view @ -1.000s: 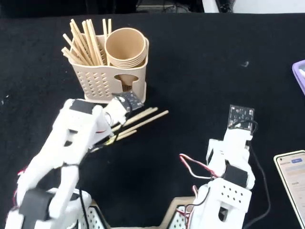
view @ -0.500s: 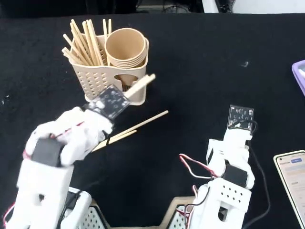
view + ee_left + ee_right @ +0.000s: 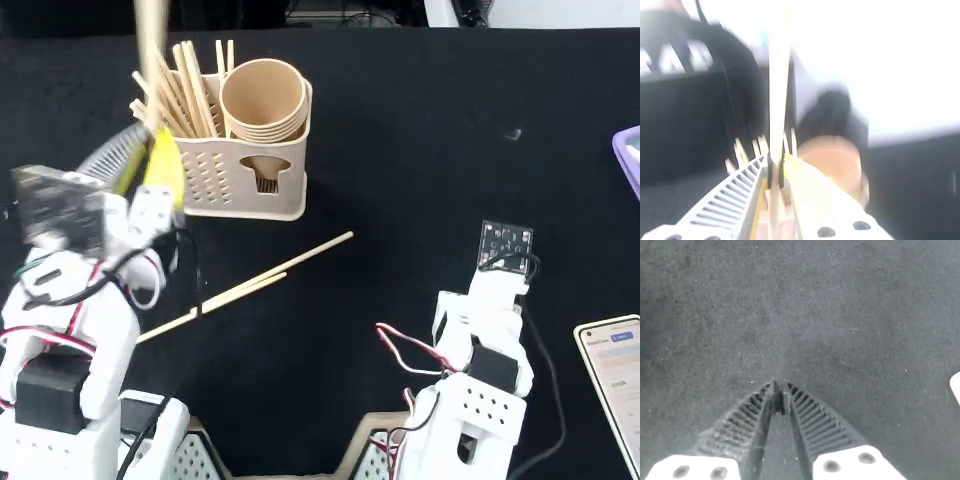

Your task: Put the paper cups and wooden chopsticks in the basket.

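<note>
Chopsticks in grip: the left end effector (image 3: pixel 150 135) is closed on two light wooden chopsticks held together, which stand nearly upright and run to the top edge of the high view. In the left wrist view the same left end effector (image 3: pixel 775 172) pinches the sticks (image 3: pixel 778 85) between its white ribbed finger and its yellow one, with the sticks rising straight out of the narrow gap. The arm is held high, with the end effector beside the basket's chopstick side.

The beige perforated plastic basket (image 3: pixel 235 175) stands upright at the back left of the black cloth-covered desk (image 3: pixel 430 130). It has two compartments. One holds a bundle of wooden chopsticks (image 3: pixel 185 85) fanned out and leaning. The other holds a stack of tan paper cups (image 3: pixel 263 98), nested and mouth up. The held chopsticks are just beside the bundle; whether they touch it cannot be told.

Two loose wooden chopsticks (image 3: pixel 270 272) lie on the desk in front of the basket, close together on a slant and apart from both arms.

The right arm (image 3: pixel 480 370) sits low at the front right. Its right end effector (image 3: pixel 778 390) is fully closed on nothing, its ribbed black fingertips meeting over bare black cloth.

A smartphone (image 3: pixel 615 375) and a purple object (image 3: pixel 630 155) lie at the desk's right edge.
</note>
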Controlling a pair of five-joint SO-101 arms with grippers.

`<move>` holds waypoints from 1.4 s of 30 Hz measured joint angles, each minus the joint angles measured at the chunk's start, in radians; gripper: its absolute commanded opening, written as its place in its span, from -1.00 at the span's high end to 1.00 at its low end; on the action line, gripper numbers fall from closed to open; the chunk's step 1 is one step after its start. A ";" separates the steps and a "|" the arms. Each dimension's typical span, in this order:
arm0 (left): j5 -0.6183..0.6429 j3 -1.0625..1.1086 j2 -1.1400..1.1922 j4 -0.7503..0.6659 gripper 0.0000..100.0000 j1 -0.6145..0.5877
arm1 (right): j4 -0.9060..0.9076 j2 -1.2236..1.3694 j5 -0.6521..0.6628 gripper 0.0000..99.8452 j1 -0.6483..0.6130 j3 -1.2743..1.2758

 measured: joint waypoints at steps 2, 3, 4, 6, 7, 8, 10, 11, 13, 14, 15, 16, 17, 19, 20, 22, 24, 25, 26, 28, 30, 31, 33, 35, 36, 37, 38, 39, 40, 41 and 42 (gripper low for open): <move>0.068 0.043 0.002 -0.149 0.94 -0.028 | 0.000 0.000 0.000 0.98 0.000 0.000; 0.097 0.071 0.014 -0.224 0.94 -0.041 | 0.000 0.000 0.000 0.98 0.000 0.000; 0.123 0.094 0.038 -0.296 0.94 -0.048 | 0.000 0.000 0.000 0.98 0.000 0.000; 0.164 0.137 0.080 -0.423 0.94 -0.054 | 0.000 0.000 0.000 0.98 0.000 0.000; 0.184 0.144 0.104 -0.473 0.94 -0.054 | 0.000 0.000 0.000 0.98 0.000 0.000; 0.193 0.147 0.130 -0.509 0.94 -0.052 | 0.000 0.000 0.000 0.98 0.000 0.000; 0.209 0.149 0.187 -0.557 0.94 -0.052 | 0.000 0.000 0.000 0.98 0.000 0.000; 0.221 0.149 0.221 -0.572 0.94 -0.052 | 0.000 0.000 0.000 0.98 0.000 0.000; 0.239 0.146 0.290 -0.589 0.94 -0.052 | 0.000 0.000 0.000 0.98 0.000 0.000; 0.249 0.138 0.330 -0.592 0.94 -0.052 | 0.000 0.000 0.000 0.98 0.000 0.000; 0.256 0.124 0.370 -0.595 0.94 -0.054 | 0.000 0.000 0.000 0.98 0.000 0.000; 0.261 0.106 0.413 -0.595 0.94 -0.055 | 0.000 0.000 0.000 0.98 0.000 0.000; 0.264 0.089 0.454 -0.595 0.94 -0.057 | 0.000 0.000 0.000 0.98 0.000 0.000; 0.267 0.052 0.535 -0.595 0.94 -0.058 | 0.000 0.000 0.000 0.98 0.000 0.000; 0.267 0.037 0.574 -0.595 0.94 -0.058 | 0.000 0.000 0.000 0.98 0.000 0.000; 0.267 0.015 0.635 -0.595 0.94 -0.058 | 0.000 0.000 0.000 0.98 0.000 0.000; 0.267 0.003 0.677 -0.595 0.94 -0.066 | 0.000 0.000 0.000 0.98 0.000 0.000; 0.267 -0.003 0.695 -0.595 0.94 -0.074 | 0.000 0.000 0.000 0.98 0.000 0.000; 0.267 -0.009 0.712 -0.595 0.94 -0.083 | 0.000 0.000 0.000 0.98 0.000 0.000; 0.267 -0.012 0.727 -0.595 0.94 -0.100 | 0.000 0.000 0.000 0.98 0.000 0.000; 0.267 -0.012 0.733 -0.595 0.93 -0.117 | 0.000 0.000 0.000 0.98 0.000 0.000; 0.267 -0.012 0.733 -0.595 0.93 -0.124 | 0.000 0.000 0.000 0.98 0.000 0.000; 0.267 -0.003 0.733 -0.595 0.90 -0.135 | 0.000 0.000 0.000 0.98 0.000 0.000; 0.267 0.014 0.733 -0.597 0.77 -0.138 | 0.000 0.000 0.000 0.98 0.000 0.000; 0.267 0.020 0.732 -0.597 0.70 -0.140 | 0.000 0.000 0.000 0.98 0.000 0.000; 0.267 0.026 0.729 -0.597 0.65 -0.140 | 0.000 0.000 0.000 0.98 0.000 0.000; 0.267 0.034 0.721 -0.597 0.61 -0.140 | 0.000 0.000 0.000 0.98 0.000 0.000; 0.267 0.044 0.709 -0.597 0.61 -0.140 | 0.000 0.000 0.000 0.98 0.000 0.000; 0.267 0.052 0.697 -0.597 0.62 -0.140 | 0.000 0.000 0.000 0.98 0.000 0.000; 0.267 0.060 0.684 -0.597 0.63 -0.140 | 0.000 0.000 0.000 0.98 0.000 0.000; 0.267 0.061 0.671 -0.597 0.64 -0.140 | 0.000 0.000 0.000 0.98 0.000 0.000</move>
